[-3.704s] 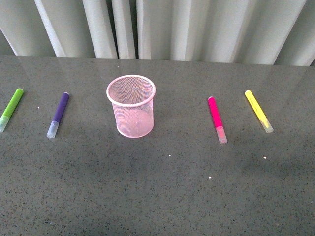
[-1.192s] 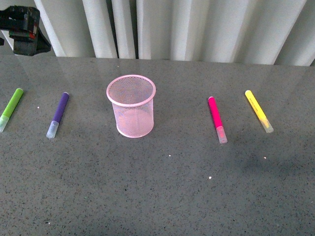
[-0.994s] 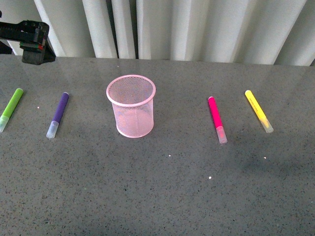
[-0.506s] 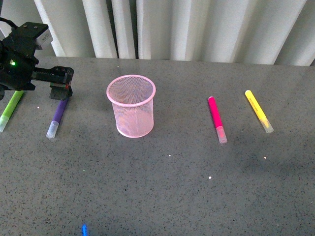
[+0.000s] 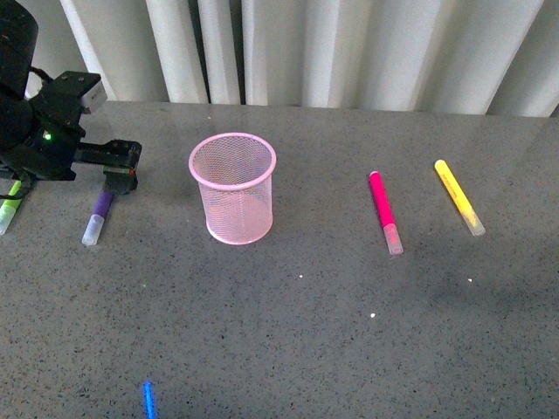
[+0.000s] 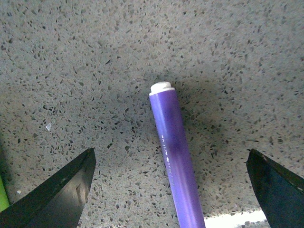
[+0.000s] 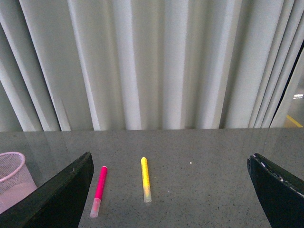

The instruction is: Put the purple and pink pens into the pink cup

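Note:
The pink cup (image 5: 233,187) stands upright on the grey table, left of centre; it also shows in the right wrist view (image 7: 12,175). The purple pen (image 5: 98,216) lies left of it, its far end hidden under my left gripper (image 5: 119,175). That gripper is open and sits low over the pen. In the left wrist view the purple pen (image 6: 173,152) lies between the two spread fingers, touching neither. The pink pen (image 5: 383,209) lies right of the cup and shows in the right wrist view (image 7: 99,189). My right gripper (image 7: 171,199) is open, empty, raised well back from the pens.
A lime-green marker (image 5: 9,209) lies at the far left, partly hidden by my left arm. A yellow marker (image 5: 459,197) lies right of the pink pen, also in the right wrist view (image 7: 146,178). White curtains hang behind the table's far edge.
My left arm has come in from the far left and moved down and right over the purple pen's far end. The pens and cup have not moved.

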Controlling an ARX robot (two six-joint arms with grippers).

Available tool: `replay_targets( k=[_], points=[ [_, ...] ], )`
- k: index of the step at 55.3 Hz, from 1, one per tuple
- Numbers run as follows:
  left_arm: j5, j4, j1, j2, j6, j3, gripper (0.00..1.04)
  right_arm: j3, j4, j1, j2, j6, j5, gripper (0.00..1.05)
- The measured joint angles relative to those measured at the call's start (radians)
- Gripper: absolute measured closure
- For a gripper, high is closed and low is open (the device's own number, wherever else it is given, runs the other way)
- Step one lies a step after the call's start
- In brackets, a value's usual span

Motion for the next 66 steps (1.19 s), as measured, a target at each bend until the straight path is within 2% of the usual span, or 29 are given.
replay_targets(
  k=[52, 57, 66],
  points=[
    [-0.012, -0.044, 0.006, 0.102, -0.004, 0.133, 0.07, 0.000, 0.000, 0.000, 0.000, 0.000, 0.000, 0.07],
    [-0.010, -0.055, 0.006, 0.102, 0.002, 0.135, 0.19, 0.000, 0.000, 0.000, 0.000, 0.000, 0.000, 0.07],
    [-0.018, -0.079, 0.006, 0.104, -0.002, 0.141, 0.52, 0.000, 0.000, 0.000, 0.000, 0.000, 0.000, 0.07]
  ],
)
